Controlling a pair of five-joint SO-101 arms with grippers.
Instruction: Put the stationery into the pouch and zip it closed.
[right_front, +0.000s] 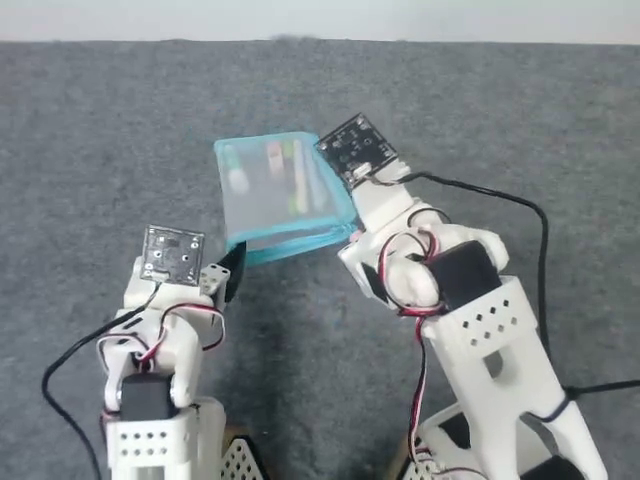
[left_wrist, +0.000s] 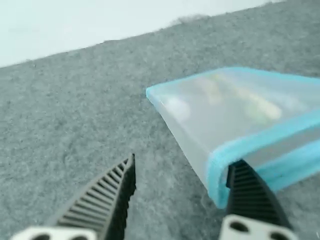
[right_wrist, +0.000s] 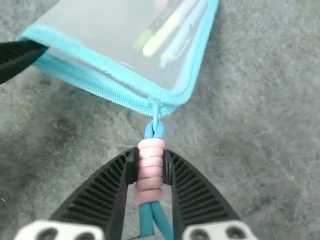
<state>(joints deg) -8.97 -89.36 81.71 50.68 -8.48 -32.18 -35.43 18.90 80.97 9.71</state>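
**Item 1. Left gripper** (left_wrist: 185, 172): I logged its jaws spread wide with nothing clamped. One ribbed finger (left_wrist: 247, 192) touched the pouch's near left corner. The other stood over the bare grey felt mat (right_front: 120, 120).

**Item 2. Pouch** (right_front: 280, 195): translucent with teal trim, it lay on the mat just beyond the two wrists. Its zip edge (right_wrist: 100, 80) faced the arms and ran across the table from the left gripper toward the right gripper. The opposite edge pointed at the far wall. The teeth looked parted along the stretch I could see, and the left end was hidden behind the left finger. I could not tell whether the zip side was lifted off the mat.

**Item 3. Stationery** (right_front: 298, 180): slender pens lay inside the pouch, side by side. Their long axes ran crosswise to the zip edge, pointing away from the arms. I noted one yellow-green barrel, one pale and one pinkish. The plastic blurred their outlines, so I could make out neither the count nor any lettering.

**Item 4. Zip pull cord** (right_wrist: 152, 130): teal, it left the slider at the pouch's near right corner and ran straight through a stack of pink beads (right_wrist: 150, 170).

**Item 5. Right gripper** (right_wrist: 150, 155): its fingers were closed down on the cord at the pink beads. In the high view the wrist covered its fingertips.

**Item 6. Black cable** (right_front: 540, 230): it looped from the right arm, cut off at the right edge.
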